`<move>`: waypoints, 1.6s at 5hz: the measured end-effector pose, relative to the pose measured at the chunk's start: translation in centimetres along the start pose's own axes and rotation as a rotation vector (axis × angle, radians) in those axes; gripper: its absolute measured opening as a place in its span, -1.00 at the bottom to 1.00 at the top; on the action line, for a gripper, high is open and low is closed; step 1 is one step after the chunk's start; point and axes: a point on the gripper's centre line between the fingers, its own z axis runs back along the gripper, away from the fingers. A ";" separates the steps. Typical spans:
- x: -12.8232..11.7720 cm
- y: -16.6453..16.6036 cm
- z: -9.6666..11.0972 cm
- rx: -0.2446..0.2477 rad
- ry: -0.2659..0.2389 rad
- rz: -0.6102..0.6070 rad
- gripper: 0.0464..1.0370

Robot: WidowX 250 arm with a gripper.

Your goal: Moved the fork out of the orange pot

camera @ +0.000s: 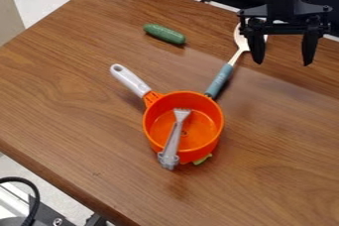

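Note:
The black gripper (283, 55) hangs over the table's upper right part, its two fingers spread apart with nothing held between them. An orange pot (152, 132) with a white handle stands near the middle of the table, well below and to the left of the gripper. A grey fork (175, 138) leans in the pot. Its tined end lies inside toward the back, and its handle end sticks out over the front rim.
A spoon (220, 79) with a teal handle lies behind the pot, its bowl end near the gripper. A green cucumber (164, 34) lies at the upper left. Something green (202, 159) pokes out under the pot's front. The wooden table (73, 91) has its edge at lower left.

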 end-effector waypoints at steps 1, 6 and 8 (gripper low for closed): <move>-0.6 0.5 -1.5 0.014 0.047 0.013 0.92; -8.0 7.1 3.6 0.096 0.055 -0.017 0.92; -11.0 9.7 3.3 0.118 0.082 0.014 0.92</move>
